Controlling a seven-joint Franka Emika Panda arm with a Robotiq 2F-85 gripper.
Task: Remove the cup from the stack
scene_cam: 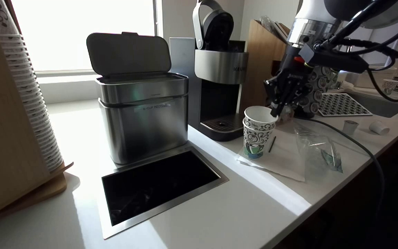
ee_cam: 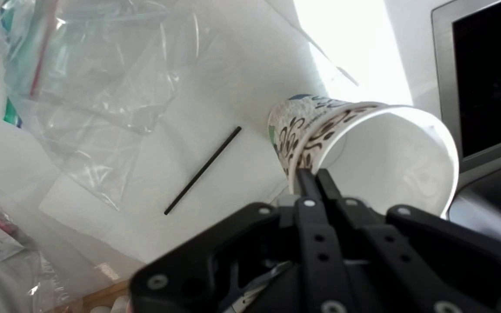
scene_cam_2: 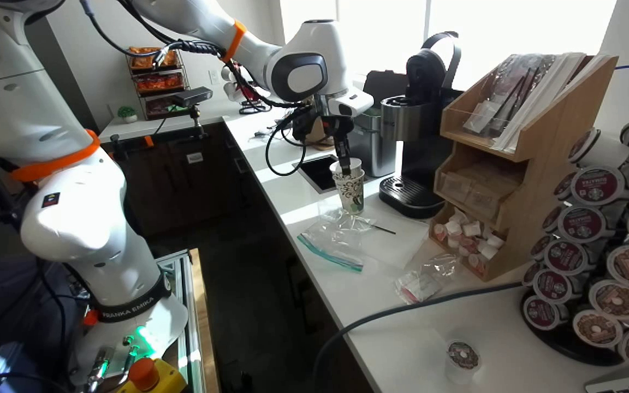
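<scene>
The stack is two white paper cups with dark swirls and a green cup print, one nested in the other. The upper cup (scene_cam: pixel 260 117) sits partly raised, its rim clearly above the rim of the lower cup (scene_cam: pixel 256 140). In an exterior view the upper cup (scene_cam_2: pixel 356 168) also shows inside the lower cup (scene_cam_2: pixel 350 194). My gripper (scene_cam: pixel 275 112) reaches down to the near rim. In the wrist view the gripper (ee_cam: pixel 315 176) is shut on the wall of the upper cup (ee_cam: pixel 392 156), one finger inside it, the other between it and the lower cup (ee_cam: pixel 292 130).
A black stirrer (ee_cam: pixel 202 169) and a clear plastic bag (ee_cam: pixel 107 82) lie beside the cups. A coffee machine (scene_cam: pixel 221 67) and a metal bin (scene_cam: pixel 145 121) stand behind, near a dark counter opening (scene_cam: pixel 164 186). A wooden organizer (scene_cam_2: pixel 544 180) and pod rack (scene_cam_2: pixel 582 262) stand farther along.
</scene>
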